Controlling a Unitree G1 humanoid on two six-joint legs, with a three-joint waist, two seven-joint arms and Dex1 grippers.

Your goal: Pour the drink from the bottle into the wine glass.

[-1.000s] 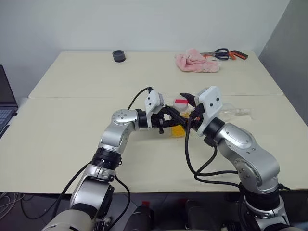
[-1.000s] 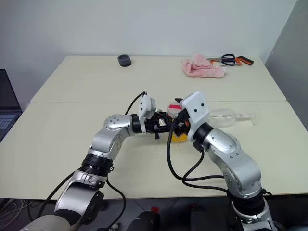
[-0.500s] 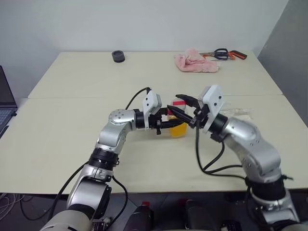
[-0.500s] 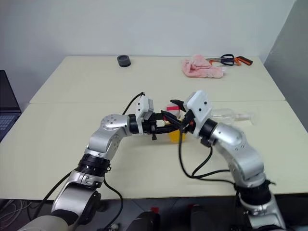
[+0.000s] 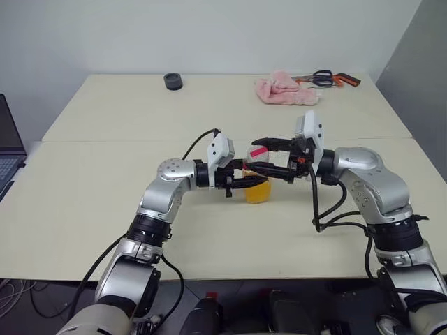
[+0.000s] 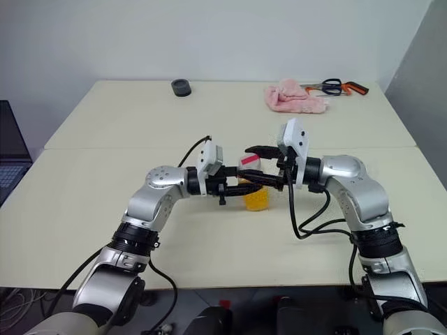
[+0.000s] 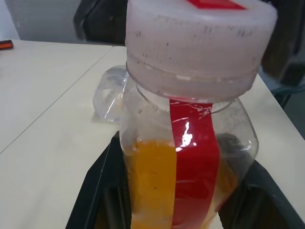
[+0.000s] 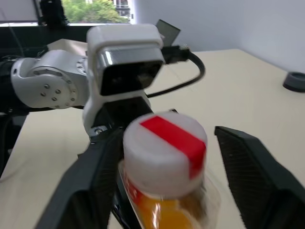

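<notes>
The bottle (image 5: 257, 174) is held upright above the table's middle, its lower part filled with the orange drink (image 5: 258, 192). My left gripper (image 5: 249, 181) reaches in from the left and is shut on the bottle's body, as the left wrist view shows (image 7: 176, 200). My right gripper (image 5: 255, 154) comes in level from the right and is open, one finger on each side of the white-and-red cap (image 8: 164, 145) without touching it. The wine glass (image 7: 108, 94) lies on its side on the table to the right of the bottle.
At the table's far edge lie a pink cloth (image 5: 285, 91), scissors (image 5: 327, 78) and a small black round object (image 5: 172, 81). A laptop (image 5: 7, 150) sits at the left edge. Black cables hang from both arms.
My right arm swung out to the right and its gripper turned level toward the cap. The left gripper and the bottle stayed where they were.
</notes>
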